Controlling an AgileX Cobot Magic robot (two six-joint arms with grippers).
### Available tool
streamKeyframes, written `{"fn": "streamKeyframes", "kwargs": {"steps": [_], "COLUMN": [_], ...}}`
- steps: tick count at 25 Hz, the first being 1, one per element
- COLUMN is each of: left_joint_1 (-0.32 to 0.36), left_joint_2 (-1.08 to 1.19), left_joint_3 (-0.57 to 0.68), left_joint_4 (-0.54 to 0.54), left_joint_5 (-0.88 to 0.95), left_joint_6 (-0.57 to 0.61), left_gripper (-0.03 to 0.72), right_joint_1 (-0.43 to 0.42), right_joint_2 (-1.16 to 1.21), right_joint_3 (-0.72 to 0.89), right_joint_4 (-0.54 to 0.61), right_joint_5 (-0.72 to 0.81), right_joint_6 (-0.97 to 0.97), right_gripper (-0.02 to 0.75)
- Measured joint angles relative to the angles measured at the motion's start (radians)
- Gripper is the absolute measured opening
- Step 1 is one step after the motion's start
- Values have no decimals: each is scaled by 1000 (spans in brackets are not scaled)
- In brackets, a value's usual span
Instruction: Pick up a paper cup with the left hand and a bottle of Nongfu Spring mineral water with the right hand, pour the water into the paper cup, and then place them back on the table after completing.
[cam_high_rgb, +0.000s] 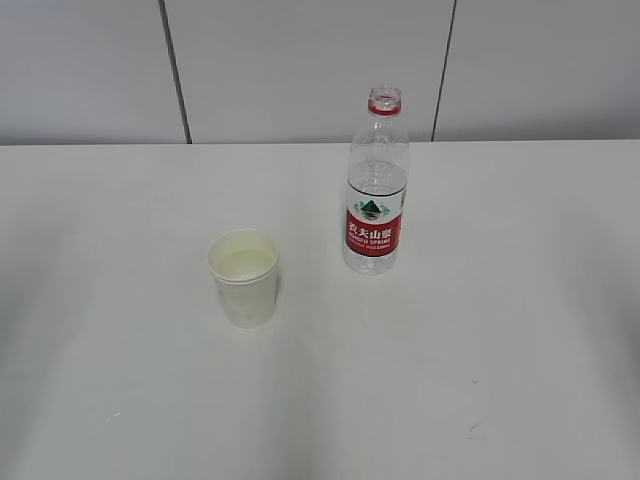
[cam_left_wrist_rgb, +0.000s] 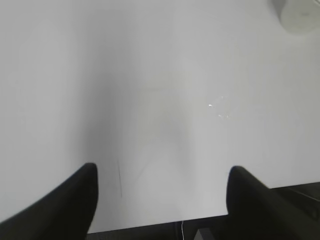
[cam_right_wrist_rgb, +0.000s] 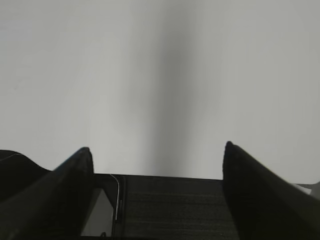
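Both my left hand (cam_left_wrist_rgb: 160, 200) and right hand (cam_right_wrist_rgb: 157, 190) hung spread and empty at the desk's (cam_high_rgb: 520, 380) near edge; the paper cup (cam_high_rgb: 244, 278) and bottle (cam_high_rgb: 375, 185) stood mid-desk, awaiting pickup.

A white paper cup (cam_high_rgb: 244, 278) stands upright on the plain white surface (cam_high_rgb: 480, 380), its mouth open and only its pale inner wall and bottom visible inside. Behind it and to its right, well apart, a clear plastic water bottle (cam_high_rgb: 375, 185) with a red label and red neck ring stands upright, uncapped, holding clear water (cam_high_rgb: 375, 205) up to about the label's upper part.
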Motion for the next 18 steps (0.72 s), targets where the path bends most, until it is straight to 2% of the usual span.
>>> {"fn": "streamKeyframes", "kwargs": {"steps": [11, 18], "left_joint_1": [0, 0], "left_joint_2": [-293, -473], "left_joint_3": [172, 220], "left_joint_4": [-3, -17], "left_joint_5": [18, 5], "left_joint_6": [0, 0], "left_gripper": [489, 489], "right_joint_1": [1, 1], "right_joint_2": [-225, -417], "right_joint_3": [213, 256], "right_joint_4": [5, 6], "right_joint_5": [-19, -19], "right_joint_6": [4, 9], "right_gripper": [590, 588]}}
